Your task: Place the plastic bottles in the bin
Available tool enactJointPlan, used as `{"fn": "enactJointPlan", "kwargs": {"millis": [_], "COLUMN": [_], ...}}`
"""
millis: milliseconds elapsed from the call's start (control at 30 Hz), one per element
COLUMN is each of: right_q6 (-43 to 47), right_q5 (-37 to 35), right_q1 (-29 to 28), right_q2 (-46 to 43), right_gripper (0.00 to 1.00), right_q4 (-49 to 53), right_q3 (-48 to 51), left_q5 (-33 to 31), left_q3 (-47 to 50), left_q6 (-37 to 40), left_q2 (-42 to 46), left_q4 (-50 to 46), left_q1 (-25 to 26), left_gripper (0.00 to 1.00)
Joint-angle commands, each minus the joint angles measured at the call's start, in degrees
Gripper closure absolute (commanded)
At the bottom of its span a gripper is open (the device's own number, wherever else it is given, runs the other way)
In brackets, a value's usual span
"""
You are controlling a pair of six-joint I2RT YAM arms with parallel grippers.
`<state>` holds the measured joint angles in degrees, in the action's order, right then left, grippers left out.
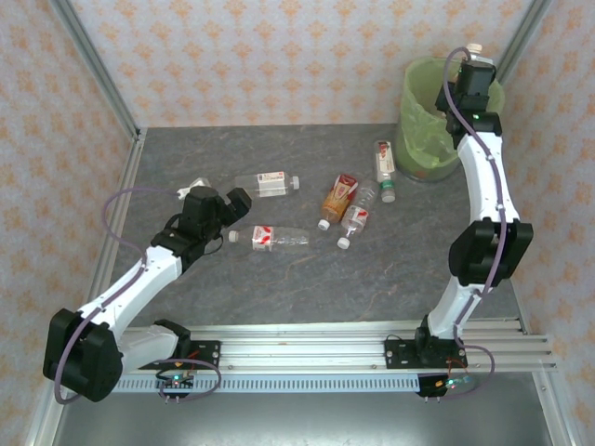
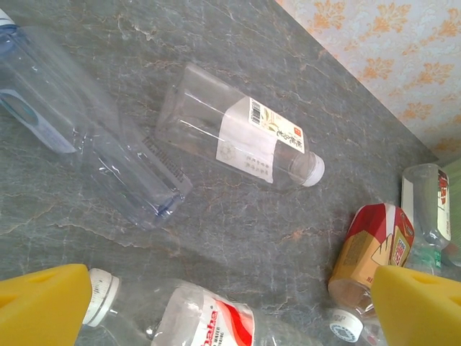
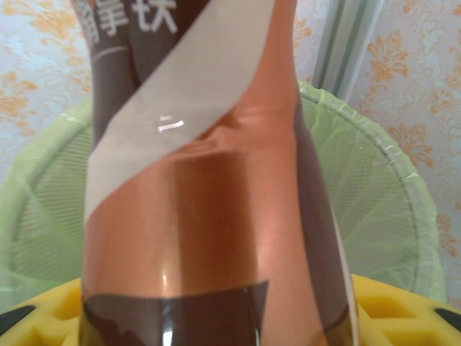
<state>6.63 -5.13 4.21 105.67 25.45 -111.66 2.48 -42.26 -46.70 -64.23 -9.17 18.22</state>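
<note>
Over the round bin [image 3: 403, 216] lined with a light-green bag, a brown-and-orange labelled plastic bottle [image 3: 216, 216] is pinched in the right gripper [image 3: 223, 317]. Other clear bottles [image 1: 270, 183] lie on the grey table [image 1: 279, 288], left gripper [image 2: 230, 288] spread wide above them.

- Left arm [image 1: 139, 279] and right arm [image 1: 482, 181]: smooth white link shells between chunky black joint housings — same build on both.
- A thin lilac cable [image 1: 113, 206] loops off each arm (black plates at the bases).
- Fingers [image 2: 43, 306] faced in bright yellow foam.
</note>
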Motion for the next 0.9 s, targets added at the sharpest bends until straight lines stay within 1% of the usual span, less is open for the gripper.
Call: {"fn": "enactJointPlan", "kwargs": {"millis": [0, 367, 600, 867], "right_q6": [3.3, 8.7, 9.6, 7.0], "right_q5": [-5.6, -12.0, -13.3, -13.4], "right_q1": [0.7, 1.0, 1.6, 1.8], "right_q2": [2.2, 12.7, 15.3, 17.5], "right_gripper": [0.51, 0.47, 0.44, 0.27], "right_q4": [0.4, 5.8, 6.3, 8.5], "right_q3": [-4.1, -14.6, -15.6, -18.3], "left_q5": [-2.5, -3.0, -3.4, -2.3], "left_q3": [1.0, 1.0, 0.3, -0.5], "left_q6": [-0.7, -0.7, -0.3, -0.2], "left_q2": [1.2, 1.3, 0.4, -1.4], "left_q4": [-1.9, -2.2, -2.4, -1.9], "left_q1": [-0.3, -0.3, -0.3, -0.3], "left_gripper": [0.0, 0.0, 0.0, 0.0]}}
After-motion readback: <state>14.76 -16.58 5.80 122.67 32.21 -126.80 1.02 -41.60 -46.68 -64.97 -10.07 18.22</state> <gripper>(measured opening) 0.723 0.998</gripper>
